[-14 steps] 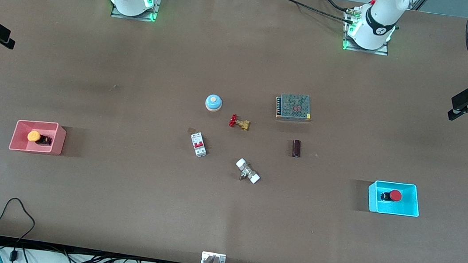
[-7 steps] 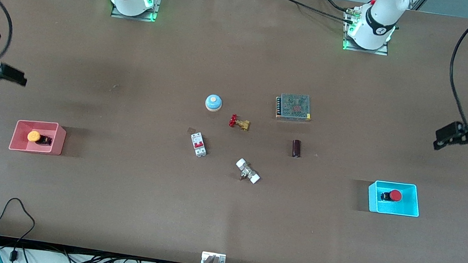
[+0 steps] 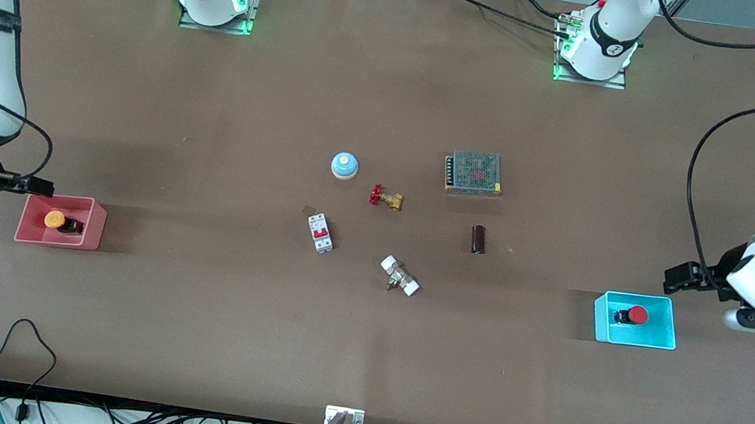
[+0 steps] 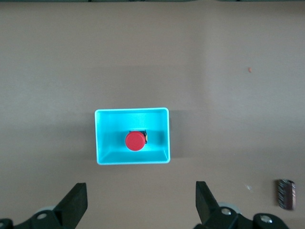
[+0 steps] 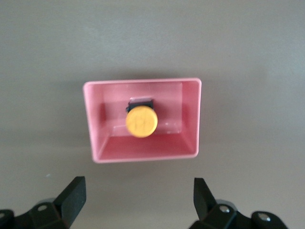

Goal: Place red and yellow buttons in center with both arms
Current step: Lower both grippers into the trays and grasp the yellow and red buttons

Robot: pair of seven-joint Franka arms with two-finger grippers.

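The red button (image 3: 637,315) lies in a cyan bin (image 3: 632,340) toward the left arm's end of the table. It also shows in the left wrist view (image 4: 135,141). My left gripper (image 3: 682,280) hangs open and empty over the table beside that bin (image 4: 132,161). The yellow button (image 3: 54,219) lies in a pink bin (image 3: 57,241) toward the right arm's end. It also shows in the right wrist view (image 5: 141,122). My right gripper (image 3: 28,183) hangs open and empty beside that bin's rim (image 5: 143,155). The brown center (image 3: 411,234) holds loose parts.
Around the center lie a blue dome (image 3: 344,165), a brass valve with red handle (image 3: 386,197), a white circuit breaker (image 3: 320,232), a white fitting (image 3: 400,276), a dark cylinder (image 3: 478,239) and a mesh power supply (image 3: 474,172).
Both arms have swung in from the table's ends and come down beside their bins. The buttons and the other parts have not moved.
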